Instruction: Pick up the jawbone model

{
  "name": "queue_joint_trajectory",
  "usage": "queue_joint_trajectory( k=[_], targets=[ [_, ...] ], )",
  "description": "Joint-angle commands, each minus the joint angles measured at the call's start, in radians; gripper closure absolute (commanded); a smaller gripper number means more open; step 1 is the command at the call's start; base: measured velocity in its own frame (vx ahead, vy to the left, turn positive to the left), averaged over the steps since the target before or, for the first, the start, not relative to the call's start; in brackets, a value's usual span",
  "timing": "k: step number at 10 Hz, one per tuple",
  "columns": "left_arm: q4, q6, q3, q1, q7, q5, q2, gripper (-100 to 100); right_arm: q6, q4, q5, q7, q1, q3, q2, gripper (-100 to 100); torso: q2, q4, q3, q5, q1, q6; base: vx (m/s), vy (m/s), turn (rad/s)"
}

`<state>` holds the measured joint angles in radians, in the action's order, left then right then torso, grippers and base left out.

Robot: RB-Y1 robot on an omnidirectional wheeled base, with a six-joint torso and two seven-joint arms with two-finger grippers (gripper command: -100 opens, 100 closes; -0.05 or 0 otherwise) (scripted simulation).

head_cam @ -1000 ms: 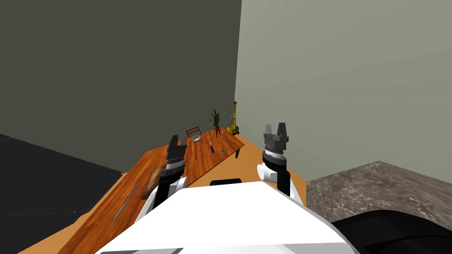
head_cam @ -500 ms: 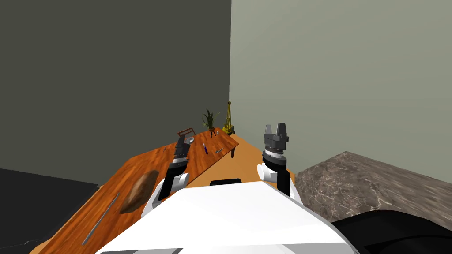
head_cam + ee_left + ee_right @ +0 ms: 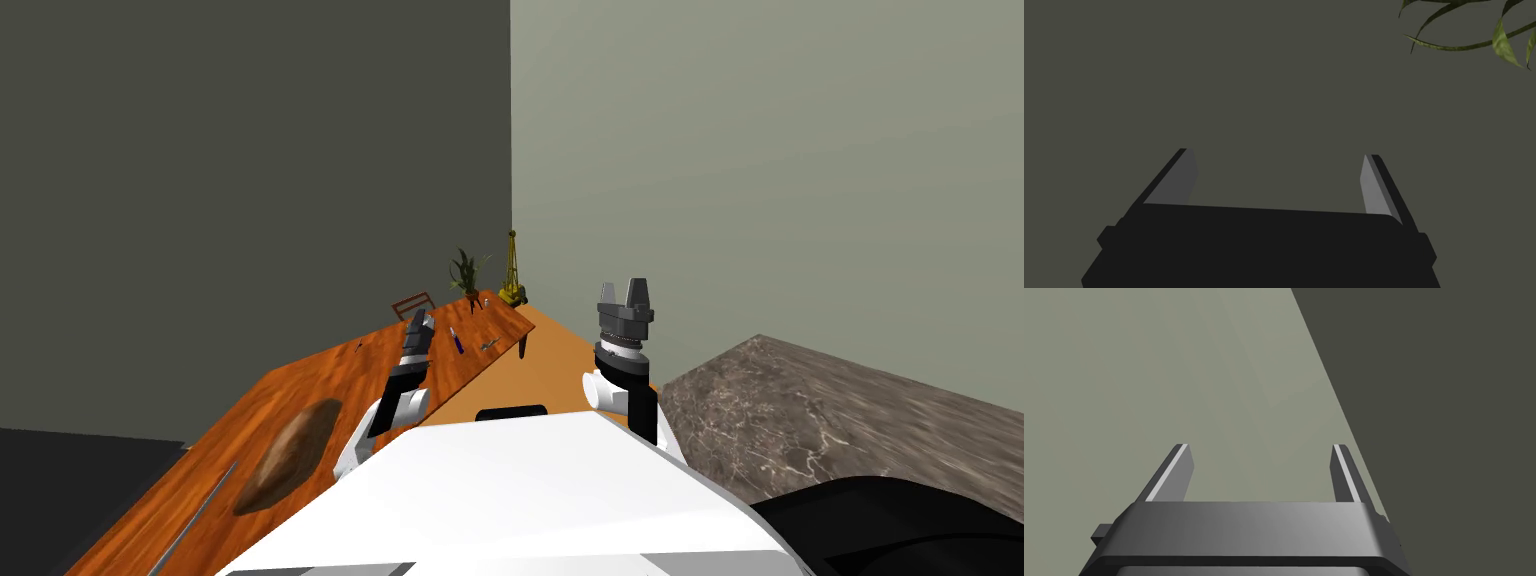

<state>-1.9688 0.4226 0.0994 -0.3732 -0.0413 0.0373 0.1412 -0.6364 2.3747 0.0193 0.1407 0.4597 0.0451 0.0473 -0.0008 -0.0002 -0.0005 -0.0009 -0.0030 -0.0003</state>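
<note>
Desk [image 3: 305,385] drawn nearer as the base turned: the left gripper [image 3: 419,322], open, has stretched toward the plant [image 3: 466,272], leaving the brown lump [image 3: 288,458], probably the jawbone model, far from the plant and ungrasped; the right gripper [image 3: 625,288], also open, holds nothing.

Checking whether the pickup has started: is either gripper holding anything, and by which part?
Nothing is held: the left gripper and the right gripper both stand open, with nothing between their fingers.
</note>
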Motion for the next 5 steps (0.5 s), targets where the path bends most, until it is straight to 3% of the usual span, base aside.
queue_joint_trajectory(
  k=[1,4,5],
  targets=[
    [0.050,-0.033,0.010,0.031,0.000,0.028,0.018,-100,0.000,0.000,0.000,0.000,0.000,0.000,0.000,0,0.000,0.000,0.000,0.000,0.000,0.000,0.020,-0.058,-0.134],
    [0.117,-0.065,0.017,0.058,0.000,0.052,0.031,-100,0.000,0.000,0.000,0.000,0.000,0.000,0.000,0,0.000,0.000,0.000,0.000,-0.001,0.000,0.020,-0.057,-0.087],
    [0.148,-0.098,0.025,0.085,0.000,0.077,0.043,-100,0.000,0.000,0.000,0.000,0.000,0.000,0.000,0,0.000,0.000,0.000,0.000,0.000,0.000,0.031,-0.064,-0.133]
  ],
)
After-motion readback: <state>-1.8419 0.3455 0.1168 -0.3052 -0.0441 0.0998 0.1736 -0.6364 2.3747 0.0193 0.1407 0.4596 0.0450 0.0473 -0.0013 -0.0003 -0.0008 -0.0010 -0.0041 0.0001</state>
